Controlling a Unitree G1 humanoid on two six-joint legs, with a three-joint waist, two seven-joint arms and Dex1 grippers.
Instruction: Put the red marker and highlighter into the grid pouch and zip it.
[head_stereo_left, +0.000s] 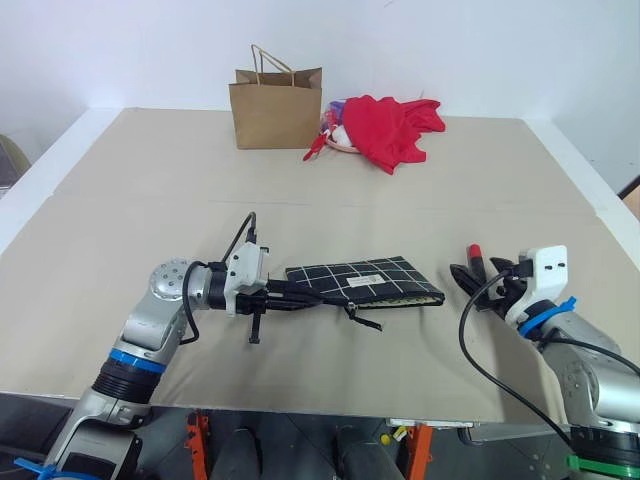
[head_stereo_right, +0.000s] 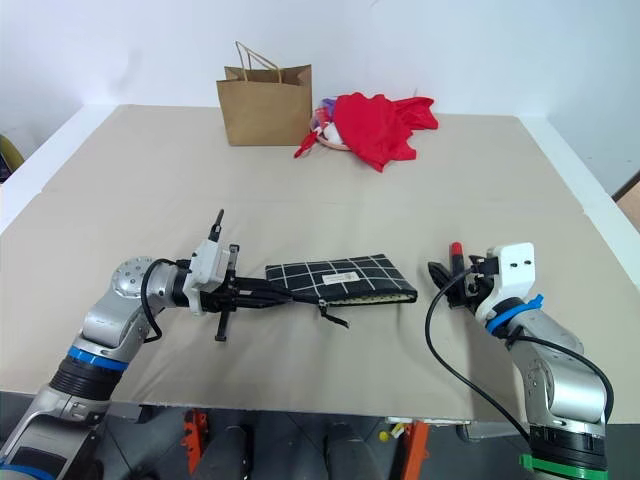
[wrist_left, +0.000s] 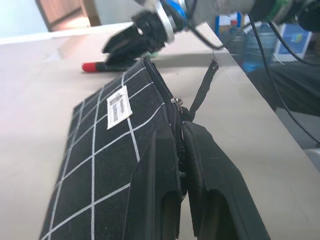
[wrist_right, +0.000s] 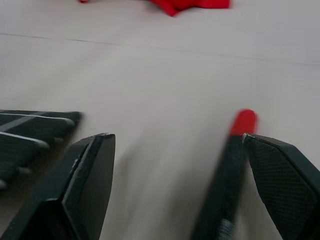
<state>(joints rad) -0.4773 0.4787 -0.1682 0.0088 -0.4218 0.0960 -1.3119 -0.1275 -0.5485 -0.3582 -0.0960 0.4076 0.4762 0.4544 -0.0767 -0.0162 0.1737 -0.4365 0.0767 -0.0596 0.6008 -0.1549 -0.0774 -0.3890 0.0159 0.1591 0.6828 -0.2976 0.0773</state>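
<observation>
The grid pouch (head_stereo_left: 365, 281) is held up near the front of the table (head_stereo_left: 150, 180), its left end pinched tight in the left gripper (head_stereo_left: 290, 292). Just past its right end lies the red marker (head_stereo_left: 476, 262), red tip pointing away, between the wide-spread fingers of the right gripper (head_stereo_left: 478, 279). Far back stand a brown paper bag (head_stereo_left: 276, 105) and a red cloth heap (head_stereo_left: 394, 127).

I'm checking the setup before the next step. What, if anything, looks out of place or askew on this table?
The grid pouch is held up skewed, one end pinched in the shut left claw, its zipper pull trailing loose. The red marker lies outside it on the table, between the open right claw's fingers. A red cloth heap sits crumpled beside the paper bag.
</observation>
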